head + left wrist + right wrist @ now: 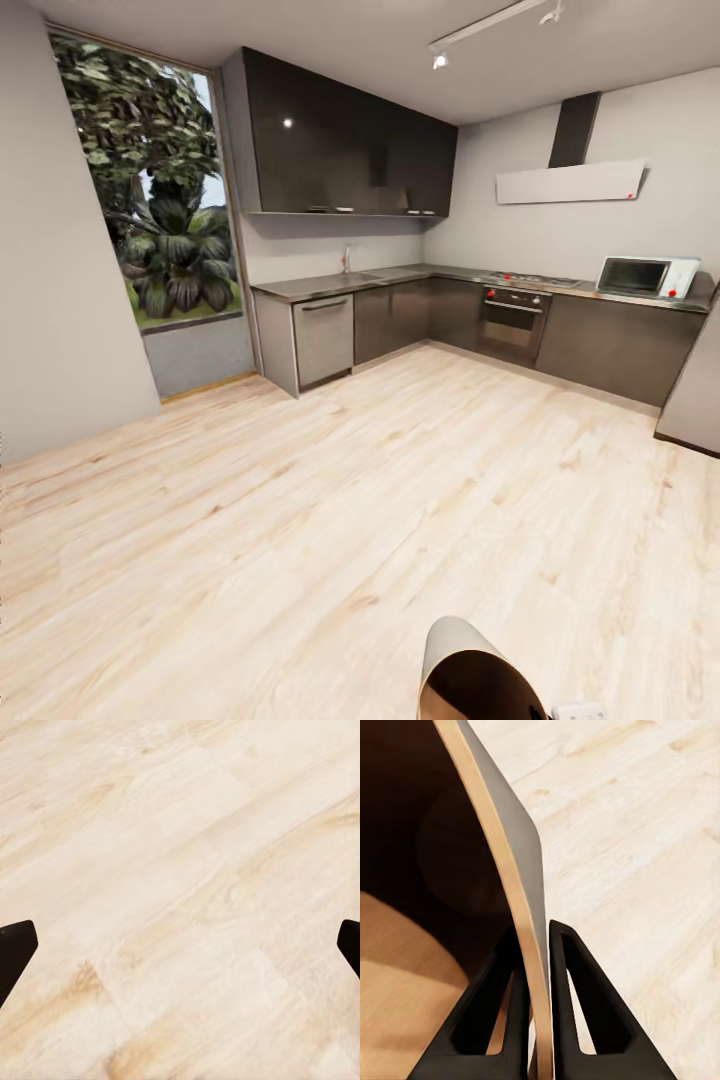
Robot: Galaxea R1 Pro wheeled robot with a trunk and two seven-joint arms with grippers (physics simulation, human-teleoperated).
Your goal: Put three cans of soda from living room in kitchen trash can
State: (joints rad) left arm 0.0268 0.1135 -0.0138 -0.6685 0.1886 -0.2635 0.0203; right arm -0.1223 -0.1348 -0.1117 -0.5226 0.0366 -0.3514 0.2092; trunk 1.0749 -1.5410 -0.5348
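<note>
kitchen [430, 300] fills the head view in front of you: glossy dark wall cabinets [350, 140] in the upper middle of the frame, a steel counter [340, 283] running beneath them and turning the corner toward the right, a built-in oven [513, 322] right of centre, and a white microwave [645, 276] on the counter at the far right. a tall window [150, 190] with green foliage behind it takes the upper left. pale wood floor [300, 520] covers the whole lower half.

at the bottom edge of the head view, right of centre, you see the tash can [475, 672] tipped so its mouth faces the camera, pale grey outside and glossy brown inside, cut off by the frame.

in the right wrist view your right gripper [536, 945] is pinched on the tash can's [521, 855] wall: 1 black finger [499, 1020] sits on the brown inner side, the other on the grey outer side, both pressed against the thin rim.

in the left wrist view your left gripper [180, 945] hangs over bare floor [180, 870] with its jaws spread wide, only the 2 dark fingertips [15, 949] showing at the left and right edges of the frame, nothing between them.
</note>
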